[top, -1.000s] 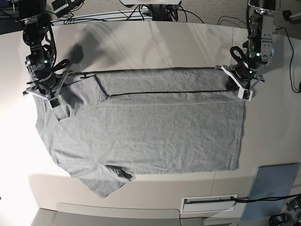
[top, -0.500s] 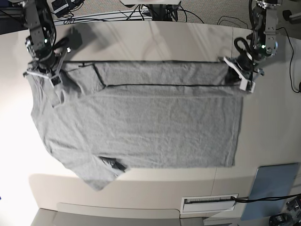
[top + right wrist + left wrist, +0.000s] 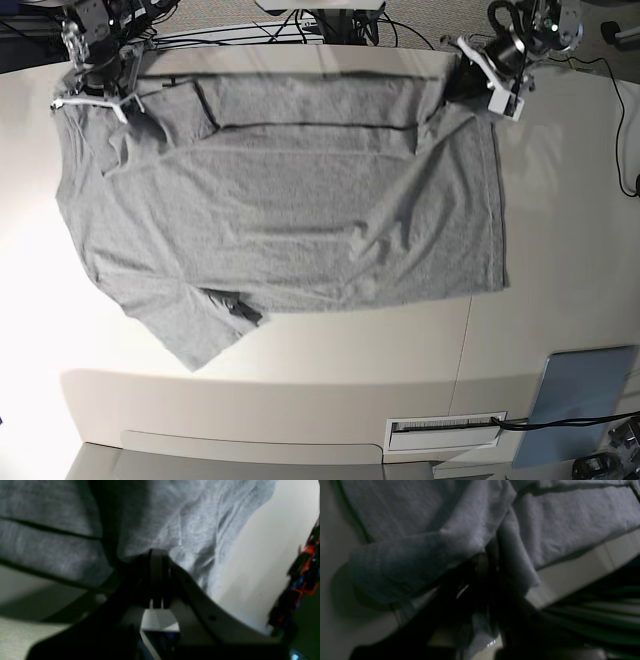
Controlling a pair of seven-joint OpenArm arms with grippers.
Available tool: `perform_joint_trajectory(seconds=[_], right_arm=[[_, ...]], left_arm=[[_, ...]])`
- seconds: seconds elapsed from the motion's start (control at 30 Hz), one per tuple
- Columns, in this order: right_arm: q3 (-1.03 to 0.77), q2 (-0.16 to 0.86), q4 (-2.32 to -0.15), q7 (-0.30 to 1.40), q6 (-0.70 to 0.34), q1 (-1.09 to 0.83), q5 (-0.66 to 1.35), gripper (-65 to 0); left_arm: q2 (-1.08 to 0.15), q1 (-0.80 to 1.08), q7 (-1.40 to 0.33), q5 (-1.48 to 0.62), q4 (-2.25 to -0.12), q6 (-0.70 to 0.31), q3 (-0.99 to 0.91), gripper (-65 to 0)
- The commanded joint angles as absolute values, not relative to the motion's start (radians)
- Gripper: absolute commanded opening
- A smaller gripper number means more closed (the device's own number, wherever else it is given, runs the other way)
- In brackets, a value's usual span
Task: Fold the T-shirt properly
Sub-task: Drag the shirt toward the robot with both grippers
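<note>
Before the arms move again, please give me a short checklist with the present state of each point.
1. Left pincer shut on the T-shirt: ok.
2. Right pincer shut on the T-shirt: ok.
3. Gripped edge runs straight between the pincers: ok.
4. Cloth lies flat: not ok, wrinkles near the left pincer.
5. Loose sleeve smooth: not ok, one corner is turned over.
6. Firmness of grip: cannot tell.
</note>
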State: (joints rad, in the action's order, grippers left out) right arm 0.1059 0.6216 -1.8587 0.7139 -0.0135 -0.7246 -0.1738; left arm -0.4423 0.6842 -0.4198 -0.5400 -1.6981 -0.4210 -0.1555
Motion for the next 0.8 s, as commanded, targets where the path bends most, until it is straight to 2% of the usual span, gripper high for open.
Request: perform_joint_trajectory(seconds=[0.0,0.13,0.33,0.67,0.7,0.77], right_arm=[[0.102,0.635,-1.876,0.725,-0.008,-0.744,-0.185,-65.0],[0.102,0.635,-1.899,0.72,0.006,-0.756,-0.211,-65.0],[0.095,0.635,-1.906,0.703,0.02,-0.745,-0.255,-65.0],[-0.047,0.642,-2.005,0.649,0.057,-0.744,-0.247,-65.0],[-0.062,0.649,-2.02,0.649,0.057,-0.74,-0.248,-65.0],[-0.086,0.666,-2.041,0.649,0.056,-0.719,-0.248,-65.0]], left_arm=[[-0.451,0.729,-0.628,-0.399,-1.68,-0.365,-0.172,-65.0],[-0.452,0.728,-0.615,-0.397,-1.73,-0.413,-0.263,-65.0],[-0.452,0.728,-0.581,-0.397,-1.803,-0.417,-0.36,-65.0],[-0.451,0.668,-0.542,-0.398,-1.979,-0.476,-0.376,-65.0],[-0.451,0.645,-0.542,-0.398,-1.99,-0.476,-0.376,-58.2],[-0.451,0.584,-0.546,-0.398,-1.991,-0.453,-0.376,-40.4]])
